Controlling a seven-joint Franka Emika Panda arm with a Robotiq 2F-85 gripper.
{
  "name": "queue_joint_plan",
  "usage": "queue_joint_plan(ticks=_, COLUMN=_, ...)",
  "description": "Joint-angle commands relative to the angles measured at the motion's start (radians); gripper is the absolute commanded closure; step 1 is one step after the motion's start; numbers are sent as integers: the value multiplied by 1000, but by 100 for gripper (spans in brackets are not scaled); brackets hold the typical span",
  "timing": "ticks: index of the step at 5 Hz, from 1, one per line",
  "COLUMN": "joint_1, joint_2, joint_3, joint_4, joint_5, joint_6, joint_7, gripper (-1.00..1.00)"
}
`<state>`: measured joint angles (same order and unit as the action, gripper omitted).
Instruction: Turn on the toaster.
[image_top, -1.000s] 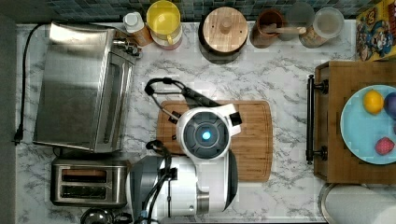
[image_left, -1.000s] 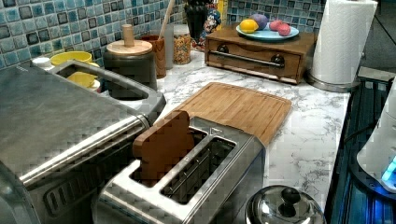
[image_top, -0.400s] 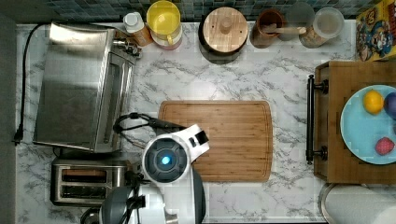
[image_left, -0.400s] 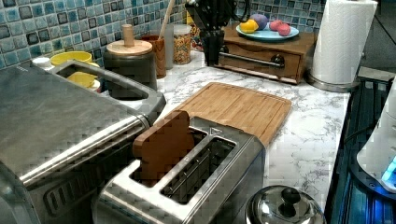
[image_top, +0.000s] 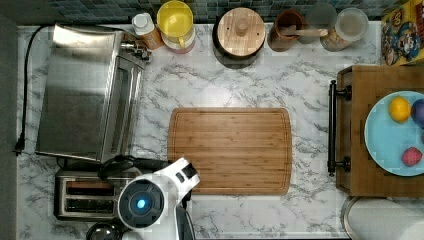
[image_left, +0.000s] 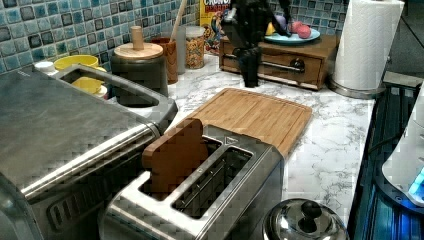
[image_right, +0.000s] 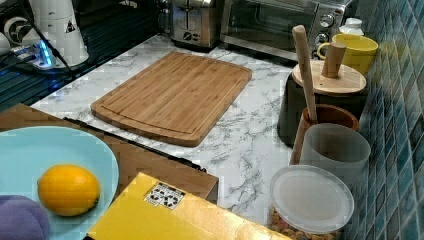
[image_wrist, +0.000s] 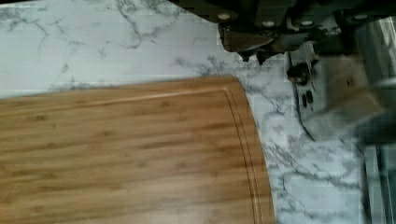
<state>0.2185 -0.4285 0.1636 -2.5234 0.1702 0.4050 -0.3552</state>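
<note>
The gripper (image_wrist: 252, 58) fingers (image_wrist: 245, 53) look pinched shut on nothing, toaster (image_top: 82, 195) just beside them off the cutting board (image_wrist: 126, 154) corner, and it's a stiff, slick steel box, so I'd press its dark end lever (image_wrist: 299, 73) down.

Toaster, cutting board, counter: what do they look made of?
Toaster: brushed steel by the look, grey streaked sheen on its shell. Cutting board: bamboo or similar wood, with pale brown strips and visible grain, matte. Counter: white with grey veins, marble or a marble-look laminate; the look leaves that open.
</note>
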Motion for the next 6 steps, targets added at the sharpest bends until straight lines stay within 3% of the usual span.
queue_joint_plan(ticks=1, joint_1=122, joint_2=-136, joint_3=6, joint_4=-115, joint_5=75, joint_6=-52, joint_7=-194, gripper=100)
queue_joint_plan(ticks=3, joint_1=190, joint_2=-195, joint_3=1, joint_4=-175, joint_5=173, joint_6=44, joint_7=-221, gripper=100)
queue_joint_plan(ticks=5, joint_1=150, joint_2=-122, joint_3=7, joint_4=-147, joint_5=196, joint_6=153, joint_7=-95, gripper=100)
queue_joint_plan(ticks=6, joint_1=165, joint_2=-100, joint_3=13, joint_4=-141, joint_5=214, joint_6=194, joint_7=-67, gripper=100)
